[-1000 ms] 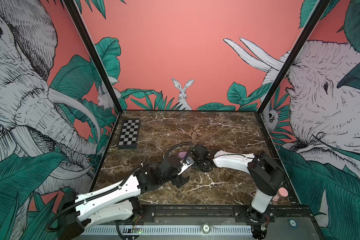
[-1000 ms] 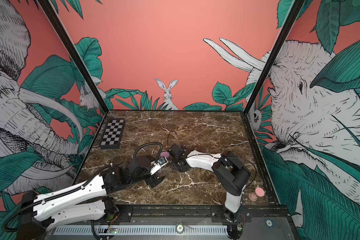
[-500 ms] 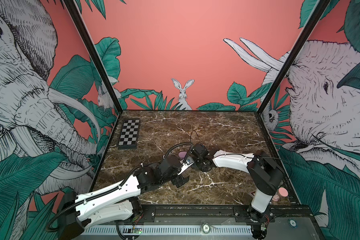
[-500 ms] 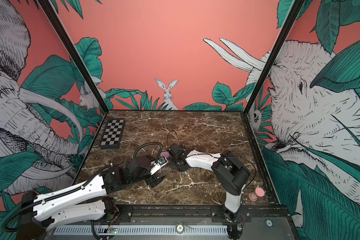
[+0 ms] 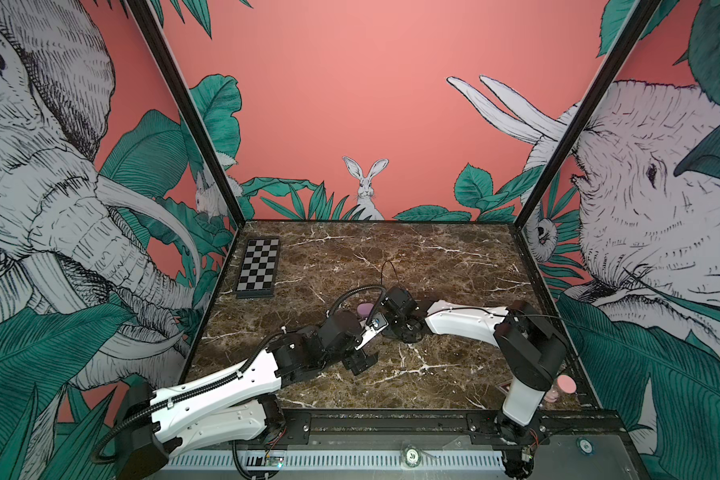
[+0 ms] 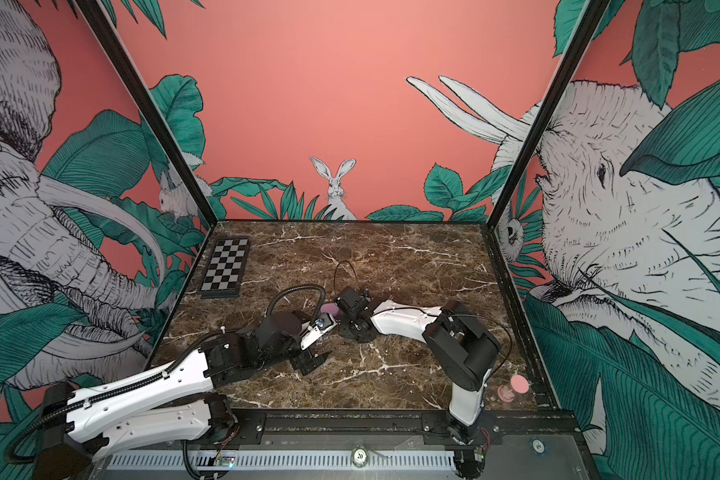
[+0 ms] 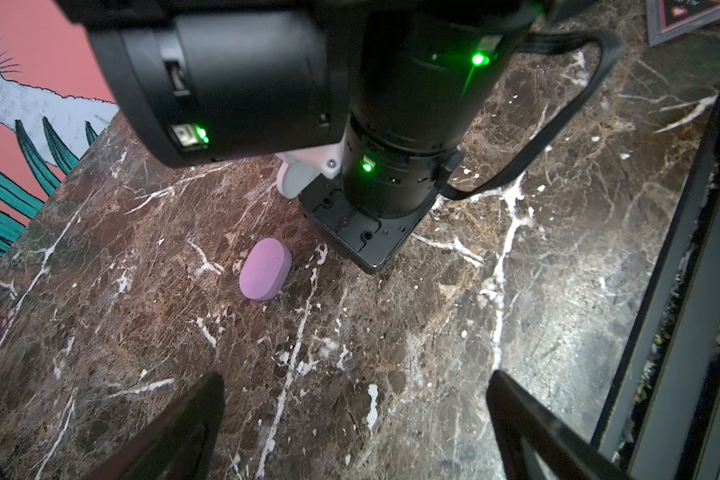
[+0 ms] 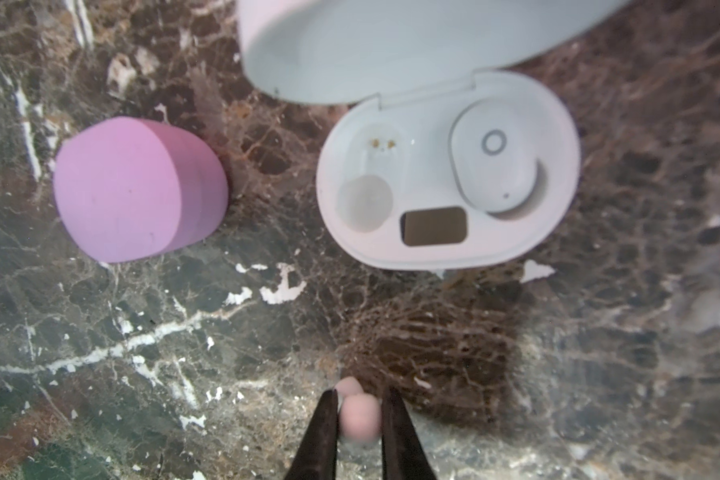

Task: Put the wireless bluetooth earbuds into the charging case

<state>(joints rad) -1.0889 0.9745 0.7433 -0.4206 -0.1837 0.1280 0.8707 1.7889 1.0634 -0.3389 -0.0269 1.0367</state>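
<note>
**Earbud Pinched Beside the Open Case**

A pale earbud [image 8: 360, 422] is pinched in the narrow jaws of the right gripper [image 8: 361, 397], near the open white charging case [image 8: 433, 249]. It is best lifted straight, aligned over the empty well [image 8: 375, 166], then lowered gently. The left gripper [image 7: 354, 382] is seen wide and empty.

On the brown marble worktop [image 5: 433, 257], a flat black-and-white checkered board [image 5: 257, 267] lies near the far left corner. A small pink spool-shaped plastic piece [image 5: 564, 388] sits at the near right corner, close to the right edge.
</note>
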